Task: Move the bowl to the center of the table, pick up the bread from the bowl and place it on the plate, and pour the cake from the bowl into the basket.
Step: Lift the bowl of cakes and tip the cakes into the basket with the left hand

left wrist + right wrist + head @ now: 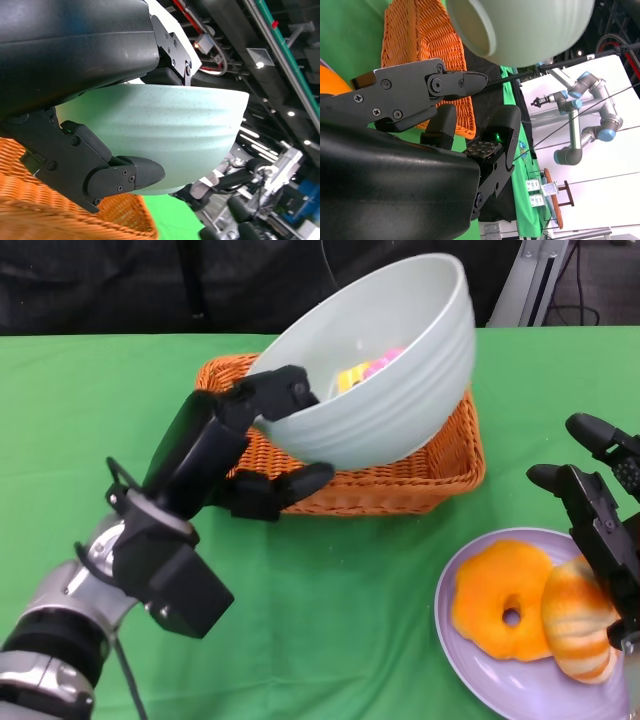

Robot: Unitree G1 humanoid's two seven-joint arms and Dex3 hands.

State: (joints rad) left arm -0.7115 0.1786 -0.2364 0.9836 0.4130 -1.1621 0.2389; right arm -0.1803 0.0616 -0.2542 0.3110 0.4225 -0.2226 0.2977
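— Left hand (262,440) grips the bowl (375,365) by its rim, fingers over the edge and under the wall, holding it tilted above the basket (440,475)

— What's inside?

— Cake (368,370), pink and yellow, lying against the inner wall. Nothing of it shows in the basket

— And the right hand (598,505)?

— Fingers spread, holding nothing, beside the plate (470,665) at the near right

— The bread (578,620)?

— On the plate, leaning against an orange doughnut (502,598). The basket sits on the green table (330,640), past the plate
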